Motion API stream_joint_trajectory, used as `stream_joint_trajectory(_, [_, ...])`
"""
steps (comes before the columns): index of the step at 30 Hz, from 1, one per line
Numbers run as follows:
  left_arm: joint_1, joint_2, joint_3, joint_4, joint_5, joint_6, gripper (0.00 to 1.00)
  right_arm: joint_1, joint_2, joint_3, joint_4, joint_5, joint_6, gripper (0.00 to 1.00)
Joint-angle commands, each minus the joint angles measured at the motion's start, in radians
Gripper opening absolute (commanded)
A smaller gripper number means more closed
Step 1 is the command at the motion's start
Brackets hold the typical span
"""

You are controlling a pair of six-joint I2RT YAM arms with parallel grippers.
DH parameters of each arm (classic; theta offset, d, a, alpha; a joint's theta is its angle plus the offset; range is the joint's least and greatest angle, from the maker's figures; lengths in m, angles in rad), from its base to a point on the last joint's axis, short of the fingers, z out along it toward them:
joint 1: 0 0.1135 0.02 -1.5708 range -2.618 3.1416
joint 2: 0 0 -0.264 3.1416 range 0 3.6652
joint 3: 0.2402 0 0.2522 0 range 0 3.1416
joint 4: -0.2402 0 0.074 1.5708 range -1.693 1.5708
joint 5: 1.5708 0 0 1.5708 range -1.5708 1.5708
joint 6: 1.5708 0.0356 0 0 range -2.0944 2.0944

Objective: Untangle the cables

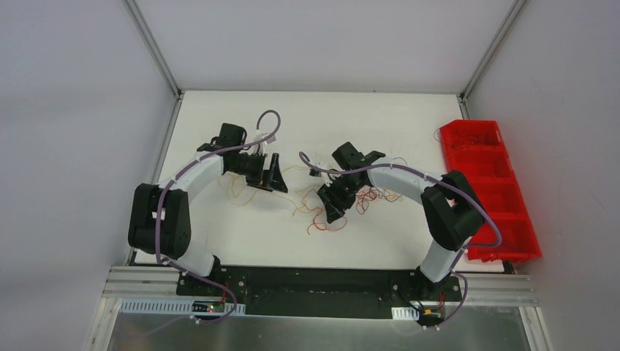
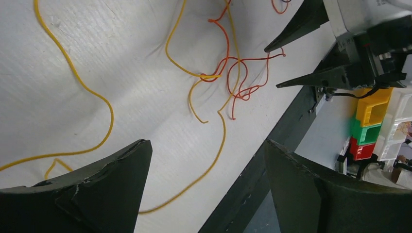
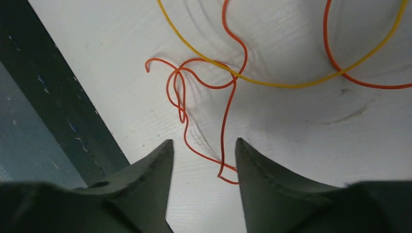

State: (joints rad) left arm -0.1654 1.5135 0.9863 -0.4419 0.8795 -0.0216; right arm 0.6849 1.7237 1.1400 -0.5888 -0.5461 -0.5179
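Cables (image 1: 322, 212) on white table (image 1: 409, 117), left of red bin (image 1: 486, 186), scattered between both grippers. Judged partly done: yellow strand (image 2: 92, 97) lies long and mostly loose, farther from bin. Orange strands (image 3: 194, 82) loop over each other, crossed by yellow. Red clump (image 1: 373, 196) nearer bin not yet parted. Left gripper (image 2: 206, 145): jaws wide apart, holding nothing. Right gripper (image 3: 204, 143): jaws part-way apart, orange end lying between tips, not clamped.

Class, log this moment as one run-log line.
left claw: open, empty | right claw: open, over orange cable | cables: loose tangled strands on table
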Motion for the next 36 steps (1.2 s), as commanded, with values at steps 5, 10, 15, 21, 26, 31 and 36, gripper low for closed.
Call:
stream_joint_trajectory(5, [-0.08,0.154,0.011,0.056,-0.17,0.01,0.8,0.002,-0.009,-0.007,0.01,0.046,-0.039,0.11])
stream_joint_trajectory(10, [-0.061,0.195,0.042,-0.104,-0.168,0.128,0.31,-0.064,-0.113,0.065,-0.153,0.059,-0.051,0.0])
stream_joint_trajectory(15, [0.111,0.195,0.041,-0.195,-0.183,0.18,0.0,-0.223,-0.251,0.203,-0.309,0.062,-0.043,0.0])
stream_joint_trajectory(21, [0.242,0.219,0.094,-0.289,-0.292,0.288,0.0,-0.404,-0.356,0.427,-0.374,0.061,0.037,0.0])
stream_joint_trajectory(26, [0.262,0.244,0.122,-0.319,-0.362,0.322,0.0,-0.477,-0.386,0.635,-0.353,0.093,0.131,0.0])
stream_joint_trajectory(31, [0.28,0.271,0.156,-0.326,-0.351,0.32,0.0,-0.548,-0.404,0.789,-0.3,0.128,0.211,0.0])
stream_joint_trajectory(36, [0.28,0.28,0.177,-0.33,-0.349,0.323,0.0,-0.615,-0.372,0.977,-0.282,0.16,0.29,0.0])
